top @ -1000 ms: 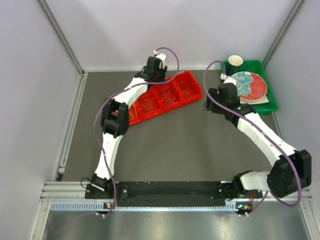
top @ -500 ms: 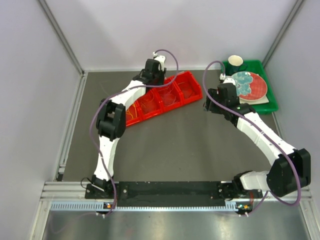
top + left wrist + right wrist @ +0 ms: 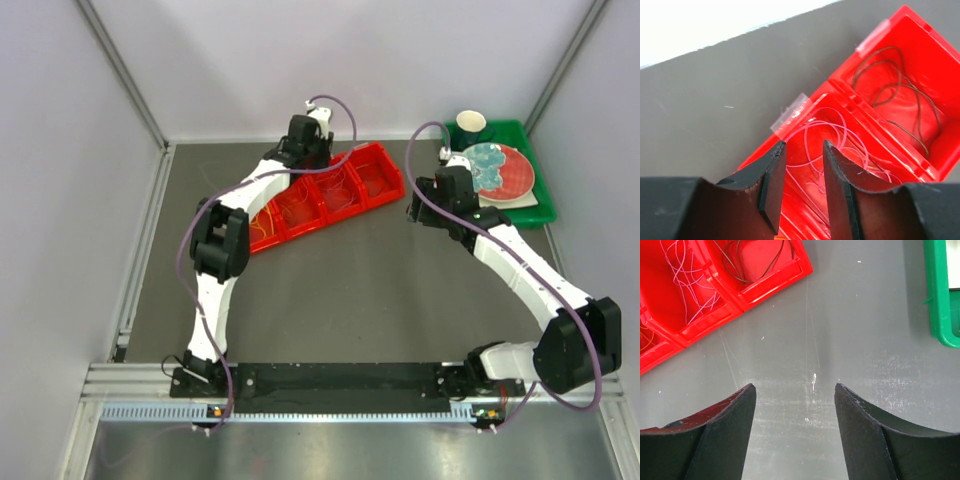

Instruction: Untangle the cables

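A: Where are the cables sitting right now?

B: All in the red bin (image 3: 330, 195), as far as I can see. On my left wrist feed the pink cable (image 3: 832, 145) lies in loose loops in one compartment and the dark cable (image 3: 900, 100) coils in the next one along. They look sorted by compartment, each colour on its own; whether any strand is knotted within a pile I can't tell.

A: And the arms?

B: My left gripper (image 3: 802, 187) hangs over the pink compartment, fingers parted a little with nothing between them. My right gripper (image 3: 795, 432) is spread wide over bare surface (image 3: 865, 340), beside the bin's corner, holding nothing. The green tray (image 3: 535, 205) of dishes sits off to the right.

A: So what step are we on?

B: This would fit either reaching in for a strand or backing off after dropping one. If it's a pick, I'd judge the thin pink loops need the fingers lowered around a single strand, not a bundle
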